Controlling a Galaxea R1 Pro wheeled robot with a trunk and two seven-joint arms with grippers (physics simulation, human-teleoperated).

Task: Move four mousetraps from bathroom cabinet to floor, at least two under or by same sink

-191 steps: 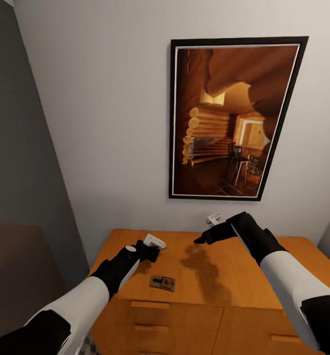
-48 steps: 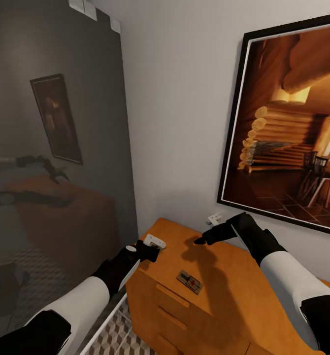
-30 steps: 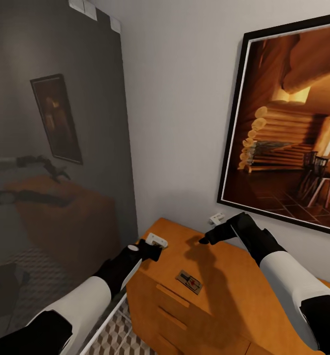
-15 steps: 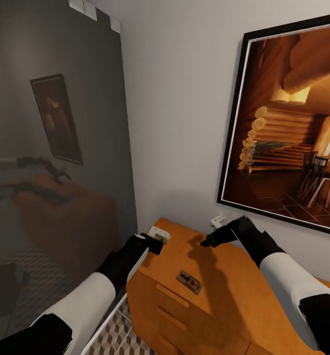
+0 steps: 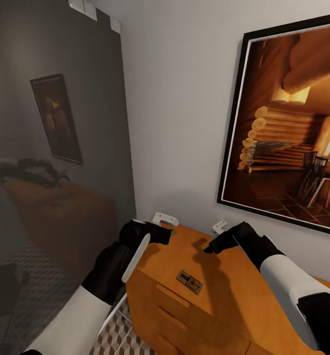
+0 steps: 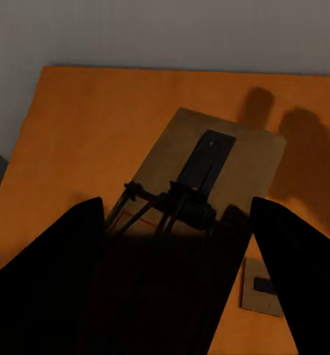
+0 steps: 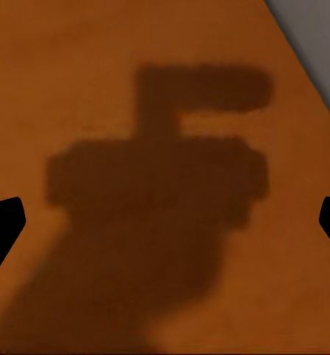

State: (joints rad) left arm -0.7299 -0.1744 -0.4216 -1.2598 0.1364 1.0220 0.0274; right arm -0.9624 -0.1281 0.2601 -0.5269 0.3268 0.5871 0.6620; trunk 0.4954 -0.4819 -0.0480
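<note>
My left gripper (image 6: 176,213) is shut on a mousetrap (image 6: 209,166), a tan board with a black spring bar, held above the orange-brown cabinet (image 6: 83,126). In the head view the left gripper (image 5: 161,235) hangs over the cabinet's (image 5: 244,296) left end, close to the wall. A second mousetrap (image 5: 190,282) with a red bit lies flat on the cabinet top; it is small in the left wrist view (image 6: 264,286). My right gripper (image 5: 210,245) hovers open over the bare top (image 7: 165,89), its fingers (image 7: 2,222) wide apart. Cube-patterned bathroom floor (image 5: 116,337) lies beside the cabinet. The sink is out of view.
A large framed cabin picture (image 5: 293,138) hangs on the white wall behind the cabinet. A dark reflective panel (image 5: 51,148) stands at the left and mirrors my arms. A white rail (image 5: 106,320) runs along the floor beside the cabinet's left side.
The camera swung left early on. Since then my left gripper has risen and moved toward the wall with the mousetrap in it. My right gripper has dropped slightly.
</note>
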